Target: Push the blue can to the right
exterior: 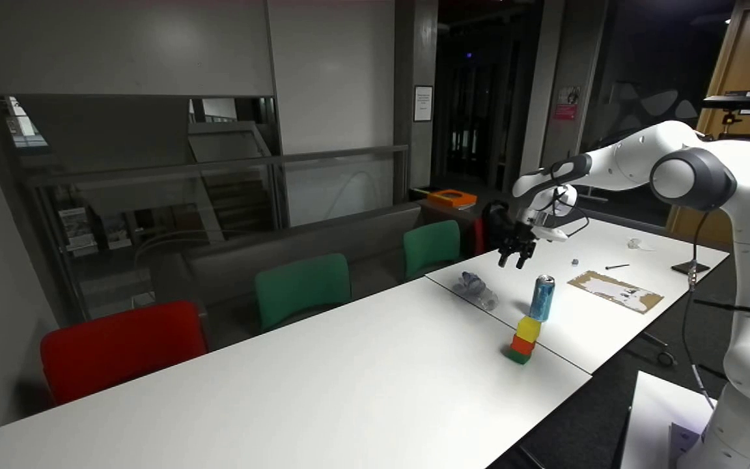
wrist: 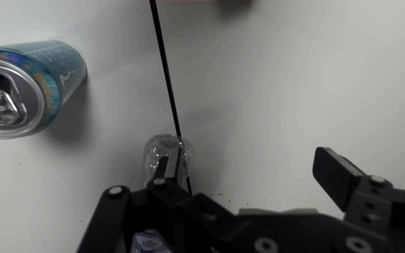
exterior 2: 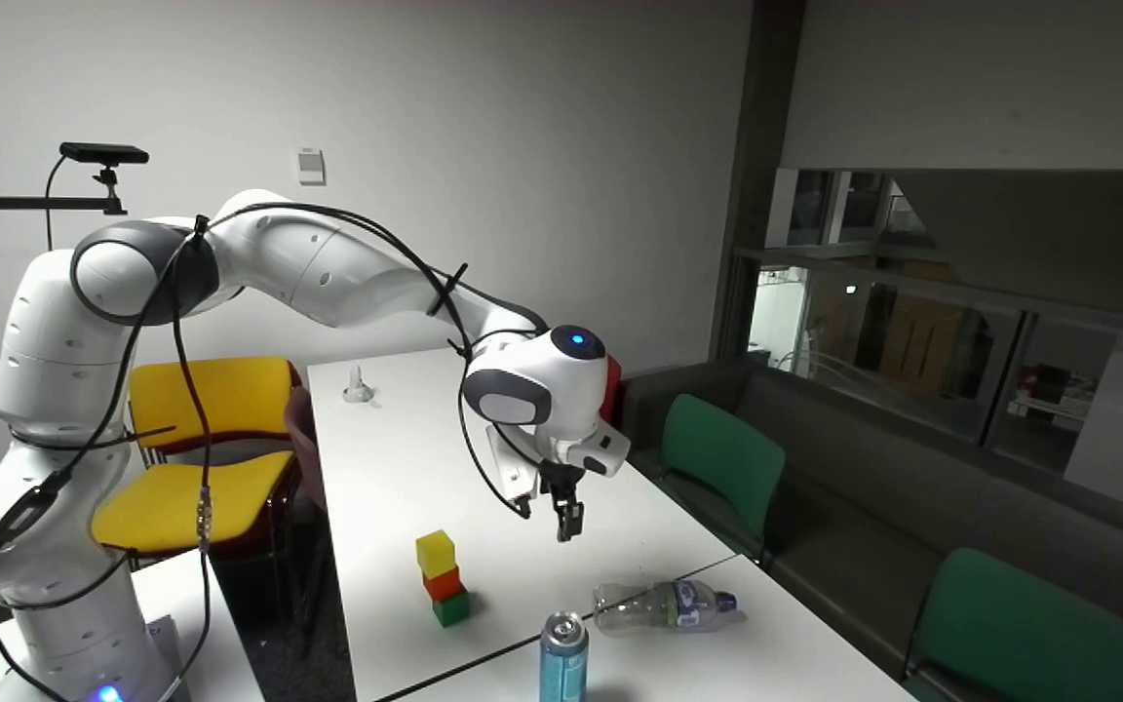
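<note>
Above the white tabletop (exterior 2: 396,468), the black two-fingered gripper (wrist: 250,154) hangs with fingers spread wide, holding nothing. A clear plastic bottle (exterior 2: 654,606) lies near the blue metal can (exterior: 542,299), which stands upright on the tabletop near stacked yellow, orange-red and green cubes (exterior: 523,342).

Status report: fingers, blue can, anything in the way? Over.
Fingers open, holding nothing. Blue can upright, not touched by the fingers. Plastic bottle on its side nearby, possibly in the way.
</note>
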### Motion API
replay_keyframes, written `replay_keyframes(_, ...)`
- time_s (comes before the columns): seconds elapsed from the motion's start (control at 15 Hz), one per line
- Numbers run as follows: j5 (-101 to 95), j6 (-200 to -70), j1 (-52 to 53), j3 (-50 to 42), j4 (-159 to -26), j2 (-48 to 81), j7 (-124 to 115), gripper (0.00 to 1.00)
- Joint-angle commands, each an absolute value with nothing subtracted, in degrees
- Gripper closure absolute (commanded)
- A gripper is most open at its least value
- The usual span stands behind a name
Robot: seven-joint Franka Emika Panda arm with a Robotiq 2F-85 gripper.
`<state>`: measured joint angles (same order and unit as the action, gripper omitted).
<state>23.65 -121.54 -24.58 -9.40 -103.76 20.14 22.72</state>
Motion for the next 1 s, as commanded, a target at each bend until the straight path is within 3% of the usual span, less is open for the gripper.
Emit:
replay_keyframes(0.0,23.68,-121.27,-24.47,-9.61,-103.34,20.4,22.74,0.0)
replay_keyframes(0.93,23.73,-118.27,-25.33,-7.45,-93.33,32.05,20.33,0.0)
